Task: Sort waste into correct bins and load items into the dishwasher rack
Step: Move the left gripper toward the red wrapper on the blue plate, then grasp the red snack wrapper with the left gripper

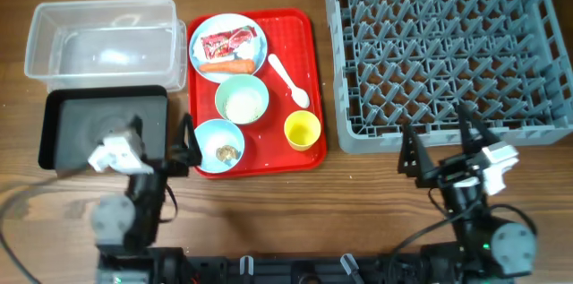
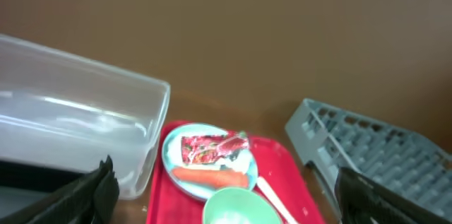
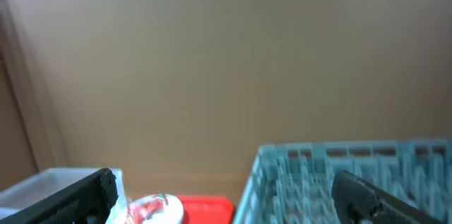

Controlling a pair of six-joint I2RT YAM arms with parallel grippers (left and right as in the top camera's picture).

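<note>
While the grey rack (image 1: 448, 51) fills the far right, the clear tub (image 1: 98, 47) and black tray (image 1: 81, 123) sit left, and the red tray (image 1: 309, 42) between holds the plate (image 1: 199, 54) with wrapper (image 1: 228, 42) and carrot (image 1: 226, 66). Near edge: left gripper (image 1: 161, 138) and right gripper (image 1: 439, 139), fingers spread wide, gripping nothing.

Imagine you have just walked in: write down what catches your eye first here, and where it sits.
The bright red tray mid-table grabs the eye, crowded with dishes, among them a pale blue plate bearing a red snack wrapper and an orange carrot. To its right sits a big grey pegged rack; to its left a clear tub and a black tray.
</note>
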